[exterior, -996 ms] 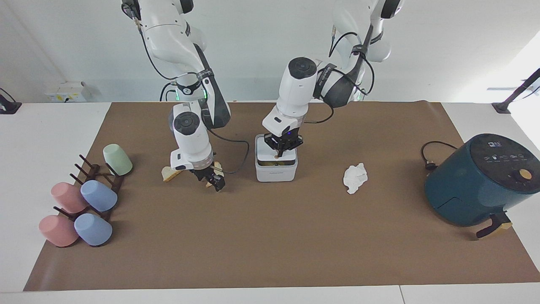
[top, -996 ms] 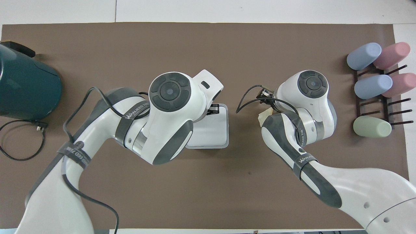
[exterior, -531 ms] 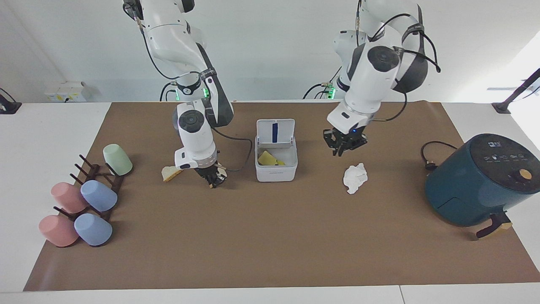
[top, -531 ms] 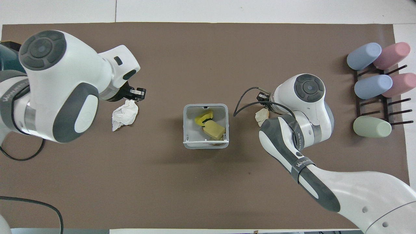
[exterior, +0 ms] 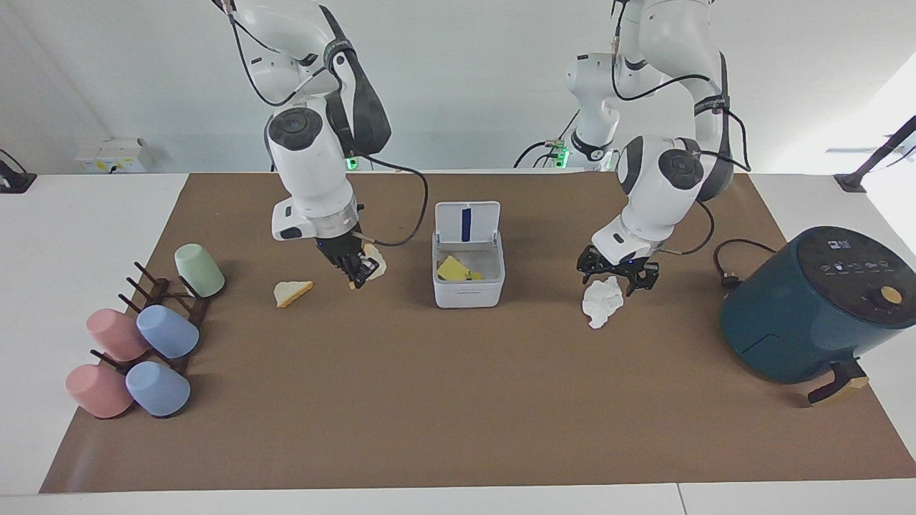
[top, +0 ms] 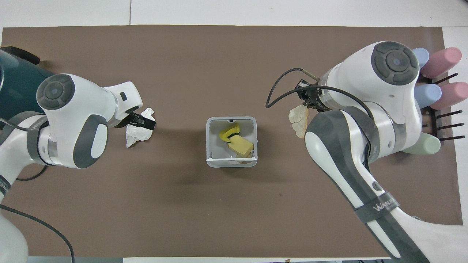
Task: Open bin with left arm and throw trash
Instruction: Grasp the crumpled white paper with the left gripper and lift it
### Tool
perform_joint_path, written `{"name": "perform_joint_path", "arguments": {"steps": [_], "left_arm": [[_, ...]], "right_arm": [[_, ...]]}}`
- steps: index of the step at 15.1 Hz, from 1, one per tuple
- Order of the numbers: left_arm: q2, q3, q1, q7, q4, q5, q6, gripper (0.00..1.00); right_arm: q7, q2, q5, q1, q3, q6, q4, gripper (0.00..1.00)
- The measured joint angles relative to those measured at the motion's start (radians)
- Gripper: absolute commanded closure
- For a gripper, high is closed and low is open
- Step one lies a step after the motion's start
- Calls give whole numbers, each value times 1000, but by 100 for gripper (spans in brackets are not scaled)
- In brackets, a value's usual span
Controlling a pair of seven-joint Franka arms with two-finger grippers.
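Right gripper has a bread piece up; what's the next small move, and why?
Probably carry the right gripper, shut on the bread piece, sideways over the bin. Its lid stands open, and the bread hangs above the mat beside it.

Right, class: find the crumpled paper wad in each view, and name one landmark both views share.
Facing view: the paper wad lies on the brown mat between the bin and the air fryer, under the left hand.
Overhead view: the wad is at the picture's other end, partly covered by that hand.
Shared landmark: the open bin, mid-mat.
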Motion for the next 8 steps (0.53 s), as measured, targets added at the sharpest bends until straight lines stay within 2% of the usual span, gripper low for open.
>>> {"name": "perform_joint_path", "arguments": {"steps": [3, 7, 8], "left_arm": [[32, 2, 2, 24, -26, 30, 39, 0], [54, 6, 3, 39, -57, 38, 94, 13], [56, 6, 3, 40, -60, 50, 96, 22]], "right_arm": [[140, 21, 54, 74, 2, 87, 8, 100], [257, 45, 94, 170, 4, 163, 6, 100], [279, 45, 96, 186, 4, 167, 1, 100]]}}
